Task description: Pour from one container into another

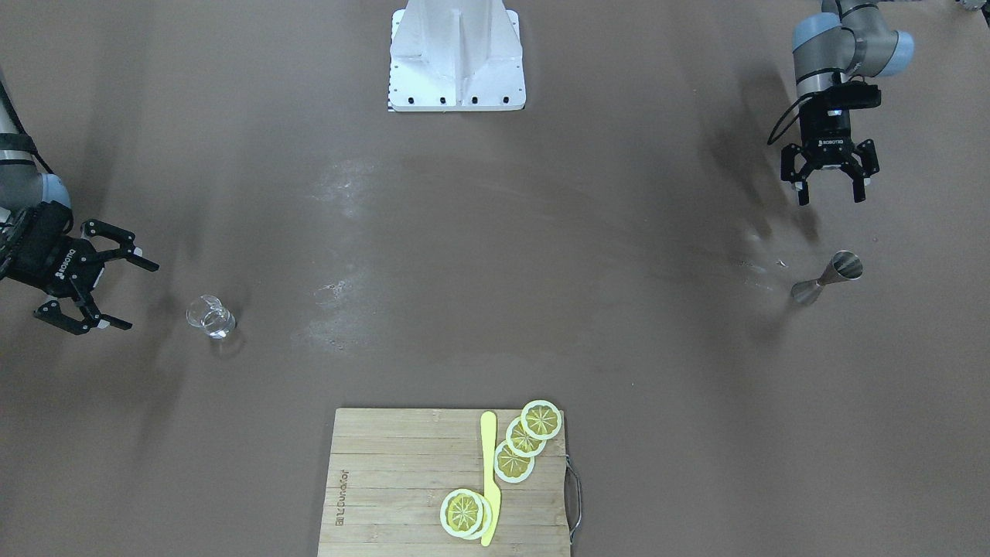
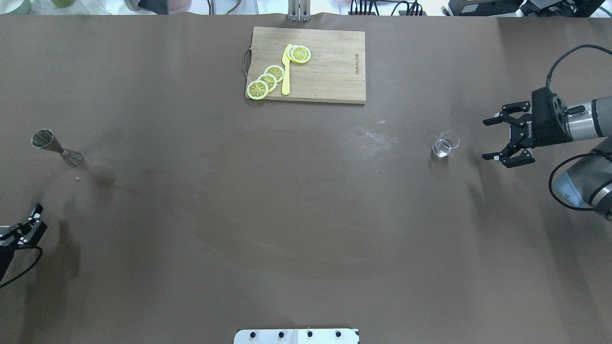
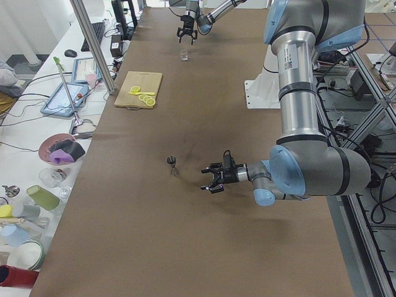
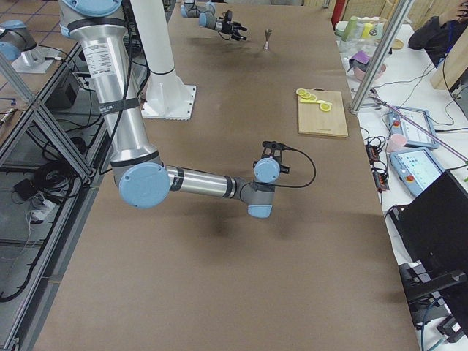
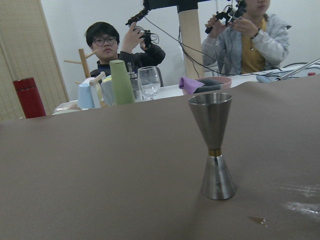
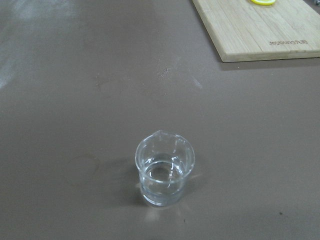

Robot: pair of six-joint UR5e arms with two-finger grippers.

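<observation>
The small clear glass beaker with a pouring lip (image 6: 164, 172) stands upright on the brown table (image 2: 287, 215), holding a little clear liquid in its bottom. It sits well apart from the pale wooden cutting board (image 2: 330, 71), off toward the robot's right of the board and nearer the robot. The right gripper (image 2: 487, 139) hovers near the beaker on the side away from the board. Its black fingers are spread wide and pointed at the glass, with nothing between them and no contact. The hourglass-shaped steel jigger (image 2: 56, 148) stands upright much farther from the board on the robot's left, also nearer the robot than the board is. A few small wet spots lie on the table just beside its base. The left gripper (image 1: 829, 186) hangs above the table near the jigger, on the robot's side of it and farther still from the board. Its jaws are parted and it is empty. On the board a yellow plastic knife (image 2: 286, 71) lies along the short way. Three overlapping yellow lemon slices (image 2: 267, 80) sit on its left and two stacked lemon slices (image 2: 300, 54) touch its blade end on the right. A metal handle (image 2: 246, 59) sits at the board's left edge. The white robot base (image 1: 456, 54) stands across the table from the board.
</observation>
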